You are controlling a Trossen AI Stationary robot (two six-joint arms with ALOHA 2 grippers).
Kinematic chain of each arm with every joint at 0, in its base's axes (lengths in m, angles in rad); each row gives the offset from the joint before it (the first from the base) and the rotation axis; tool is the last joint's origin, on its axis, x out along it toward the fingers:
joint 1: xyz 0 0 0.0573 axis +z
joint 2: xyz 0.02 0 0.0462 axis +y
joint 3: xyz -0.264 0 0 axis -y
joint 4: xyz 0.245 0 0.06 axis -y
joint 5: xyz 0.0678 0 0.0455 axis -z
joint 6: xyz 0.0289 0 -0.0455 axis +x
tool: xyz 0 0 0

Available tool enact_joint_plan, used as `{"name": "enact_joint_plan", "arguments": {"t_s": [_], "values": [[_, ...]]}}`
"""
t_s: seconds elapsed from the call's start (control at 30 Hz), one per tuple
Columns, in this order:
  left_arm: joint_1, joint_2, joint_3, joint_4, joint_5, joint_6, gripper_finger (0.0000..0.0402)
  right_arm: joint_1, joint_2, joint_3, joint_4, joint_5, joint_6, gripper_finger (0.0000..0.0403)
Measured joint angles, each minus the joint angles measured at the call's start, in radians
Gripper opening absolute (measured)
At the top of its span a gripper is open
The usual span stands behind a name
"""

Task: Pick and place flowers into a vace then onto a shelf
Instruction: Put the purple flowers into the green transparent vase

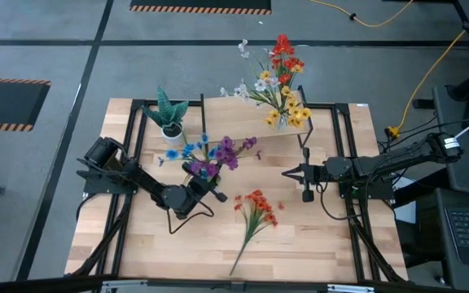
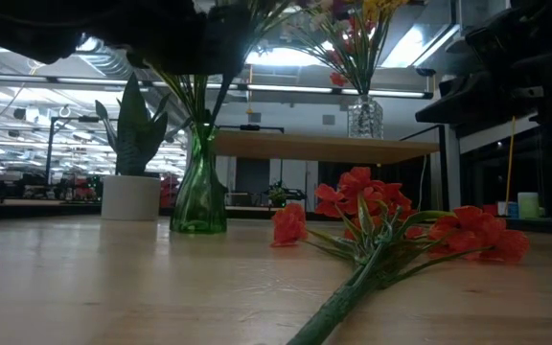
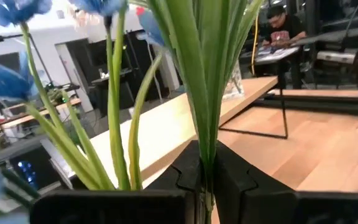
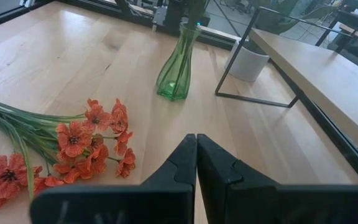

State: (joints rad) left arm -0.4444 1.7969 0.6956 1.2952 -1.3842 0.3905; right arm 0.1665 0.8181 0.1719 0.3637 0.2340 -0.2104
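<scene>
My left gripper [image 3: 204,186] hovers over the green glass vase [image 2: 197,192], shut on a purple-flowered sprig [image 1: 228,152]. Blue flowers [image 1: 187,150] lean beside it, and their stems [image 3: 114,124] rise next to my fingers. Green stems [image 2: 196,105] run down into the vase's mouth. An orange sprig [image 1: 255,213] lies flat on the table, blossoms toward the far edge [image 4: 86,140]. The shelf [image 2: 324,146] carries a clear glass vase [image 2: 364,117] of red, yellow and white flowers [image 1: 282,81]. My right gripper [image 4: 196,155] waits shut above the table, right of the orange sprig. My left gripper pinches the purple sprig's bundle of green stems and leaves [image 3: 202,146] between its two fingers [image 3: 235,180]. The fingers lie across the stems. The sprig stands upright, its blossoms above the fingers and its lower stems going down toward the green vase's mouth.
A spiky green plant in a white pot [image 1: 170,118] stands at the shelf's left end, just beyond the green vase. The shelf's thin black legs [image 4: 229,62] rise beside the vase. Black frame rails run along the table's sides. A person sits in the room behind.
</scene>
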Motion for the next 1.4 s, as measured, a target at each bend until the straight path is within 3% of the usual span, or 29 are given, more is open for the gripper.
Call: {"name": "enact_joint_plan", "arguments": {"t_s": [0.23,0.63,0.93,1.13,1.4], "values": [[-0.001,0.0,0.0,-0.15,-0.021,-0.134,0.002,0.0,0.0,0.0,0.0,0.0,0.0,0.0016],[-0.002,0.0,0.0,-0.171,-0.021,-0.146,0.004,0.0,0.0,0.0,0.0,0.0,0.0,0.0016],[-0.028,0.0,0.0,-0.171,-0.026,-0.145,0.0086,0.0,0.0,0.0,0.0,0.0,0.0,0.0016],[-0.084,0.0,0.0,-0.172,-0.163,-0.143,0.0124,0.0,0.0,0.0,0.0,0.0,0.0,0.0016],[-0.136,0.0,0.0,-0.175,-0.182,-0.142,0.0153,0.0,0.0,0.0,0.0,0.0,0.0,0.0016]]}}
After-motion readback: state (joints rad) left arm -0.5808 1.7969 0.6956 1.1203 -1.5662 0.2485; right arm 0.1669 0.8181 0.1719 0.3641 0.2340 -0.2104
